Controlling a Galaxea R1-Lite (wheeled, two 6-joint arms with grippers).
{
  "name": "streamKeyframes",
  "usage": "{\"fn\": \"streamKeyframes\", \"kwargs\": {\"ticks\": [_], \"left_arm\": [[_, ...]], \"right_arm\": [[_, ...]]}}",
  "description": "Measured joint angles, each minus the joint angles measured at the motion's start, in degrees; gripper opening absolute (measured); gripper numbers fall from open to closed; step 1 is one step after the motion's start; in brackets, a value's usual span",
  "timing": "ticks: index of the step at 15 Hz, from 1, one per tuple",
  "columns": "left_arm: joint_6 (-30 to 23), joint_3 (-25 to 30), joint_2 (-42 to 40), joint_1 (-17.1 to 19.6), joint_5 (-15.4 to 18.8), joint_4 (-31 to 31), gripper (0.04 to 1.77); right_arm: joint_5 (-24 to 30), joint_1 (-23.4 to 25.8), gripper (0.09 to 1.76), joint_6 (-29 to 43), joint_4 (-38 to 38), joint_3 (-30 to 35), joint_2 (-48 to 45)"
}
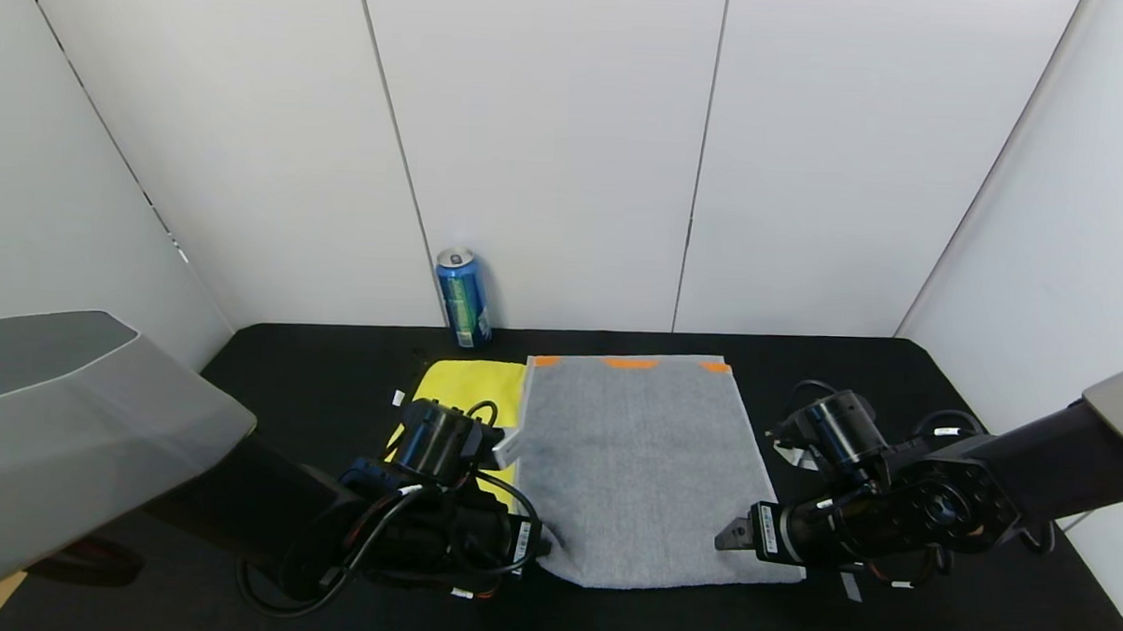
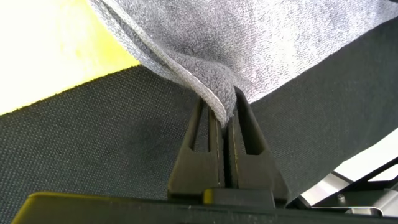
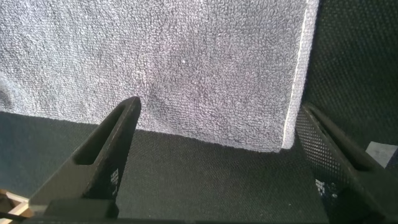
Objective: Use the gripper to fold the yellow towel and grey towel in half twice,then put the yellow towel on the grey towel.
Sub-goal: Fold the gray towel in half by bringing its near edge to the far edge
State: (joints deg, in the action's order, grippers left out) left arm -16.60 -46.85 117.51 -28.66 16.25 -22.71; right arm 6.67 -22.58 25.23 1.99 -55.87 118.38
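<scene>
Grey towel (image 1: 636, 468): you see it flat on the counter (image 1: 895, 383), orange patches far.
Yellow towel (image 1: 470, 387): tucked partly beneath its left edge.
Left gripper (image 2: 225, 109): jaws pinching the grey towel's near-left corner.
Right gripper (image 3: 217, 155): jaws spread at the near-right corner.
Can (image 1: 462, 297): upright behind.

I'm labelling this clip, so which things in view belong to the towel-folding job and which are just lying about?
Belongs to the job:
- grey towel, near corner pinched by the left end effector
- yellow towel, partly under the grey one
- right end effector, open at the towel's near edge

Just lying about:
- blue can
</scene>
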Motion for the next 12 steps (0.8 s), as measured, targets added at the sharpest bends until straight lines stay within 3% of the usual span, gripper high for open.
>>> {"fn": "streamKeyframes", "kwargs": {"ticks": [12], "left_arm": [[0.0,-0.09,0.41,0.0,-0.05,-0.02,0.14]], "right_arm": [[1.87,-0.27,1.71,-0.15,0.41,0.59,-0.77]]}}
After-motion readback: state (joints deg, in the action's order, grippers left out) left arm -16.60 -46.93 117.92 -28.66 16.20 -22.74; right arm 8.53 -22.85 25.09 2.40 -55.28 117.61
